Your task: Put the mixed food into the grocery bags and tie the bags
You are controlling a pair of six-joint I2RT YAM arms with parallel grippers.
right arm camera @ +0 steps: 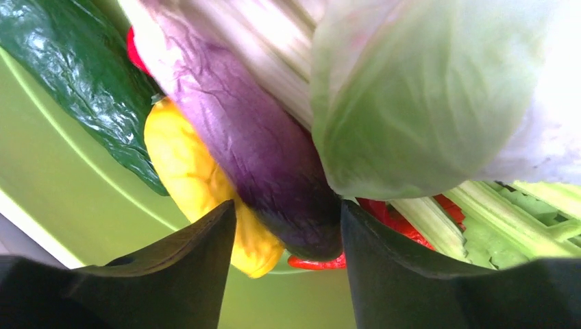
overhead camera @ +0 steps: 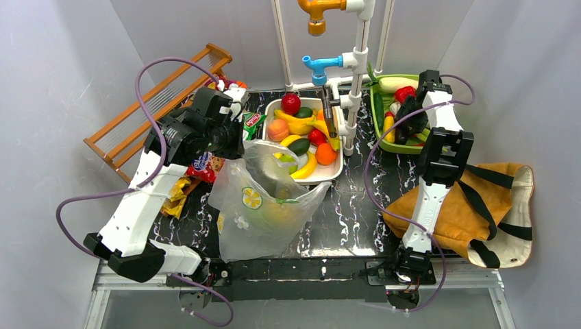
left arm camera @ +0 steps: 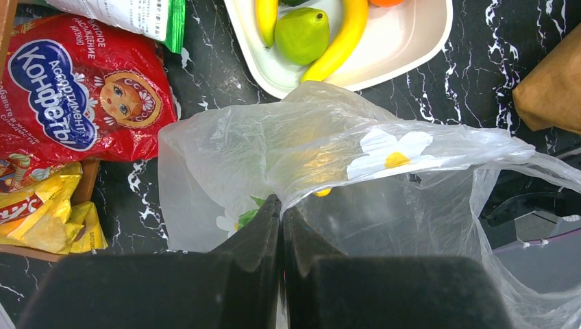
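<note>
Plastic is all my left claw (left arm camera: 281,205) has. It is pressed together on a fold of the clear plastic bag (left arm camera: 384,199), holding the rim up so the mouth gapes toward the white tray (left arm camera: 411,48) at twelve o'clock. The bag stands near the middle of the table (left arm camera: 473,75), a little toward seven o'clock, and something yellow shows through the film.

My right claw (right arm camera: 288,205) is down in the green tray (right arm camera: 68,233) at one o'clock. It is spread, with the tip of a purple eggplant (right arm camera: 253,137) between its fingers, and I judge it has not clamped yet. A yellow vegetable (right arm camera: 181,164) is wedged against the eggplant on the nine o'clock side, and a cabbage (right arm camera: 425,89) leans over the eggplant. The tan tote (overhead camera: 473,212) lies slumped at four o'clock.

If I close now I may catch the yellow vegetable too. The glossy, rounded tip could also squirt out, since only the end of the eggplant sits in the gap. Lifting may drag the cabbage along. On the left, the thin film could slip or tear if that arm pulls, and the mouth would then collapse.

Only the right wrist view shows what lies between those fingers, because from overhead the arm hides them. Only the left wrist view shows the pinch itself. The overhead view alone gives the route from the green tray to the bag, past the white pipe frame (overhead camera: 356,82) standing between the trays.
</note>
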